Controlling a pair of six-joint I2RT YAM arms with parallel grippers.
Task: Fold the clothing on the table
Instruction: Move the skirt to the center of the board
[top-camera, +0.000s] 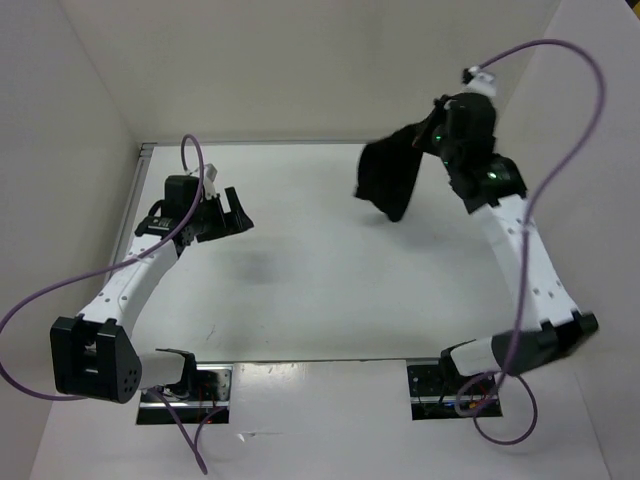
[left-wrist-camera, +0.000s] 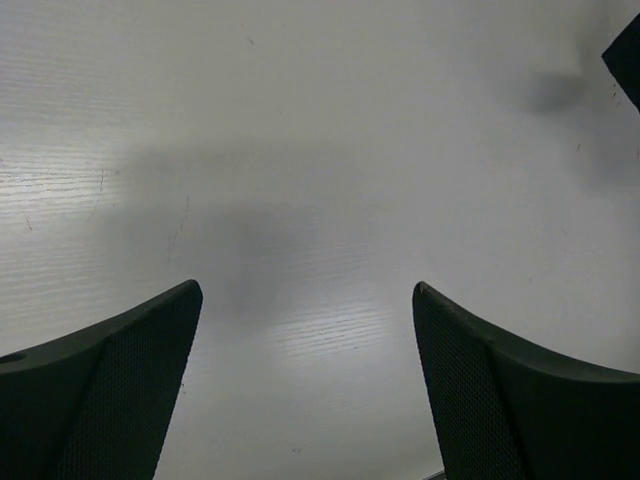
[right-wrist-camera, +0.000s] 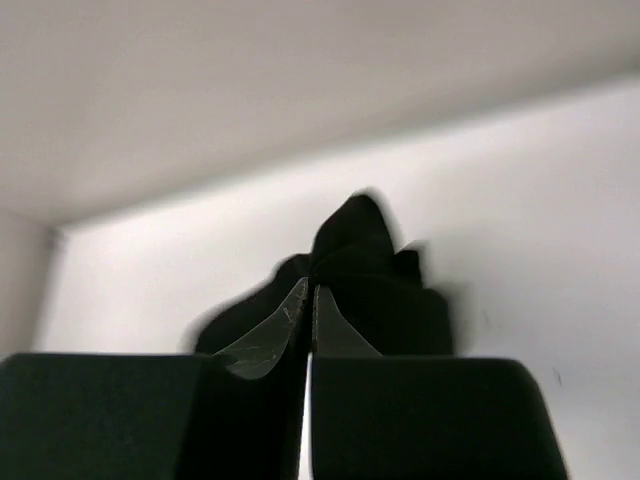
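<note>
The black clothing (top-camera: 390, 175) hangs limp in a bunch above the far right part of the white table (top-camera: 330, 280), lifted by my right gripper (top-camera: 432, 140), which is shut on its upper edge. In the right wrist view the two fingers (right-wrist-camera: 335, 330) are pressed together with the clothing (right-wrist-camera: 355, 245) bunched at and beyond their tips. My left gripper (top-camera: 237, 213) hovers over the left side of the table, open and holding nothing; the left wrist view shows its fingers (left-wrist-camera: 490, 380) wide apart over bare tabletop (left-wrist-camera: 300, 200).
White walls enclose the table on the left, back and right. A metallic edge strip (top-camera: 310, 362) runs along the near side by the two arm bases. Purple cables (top-camera: 570, 150) loop above both arms.
</note>
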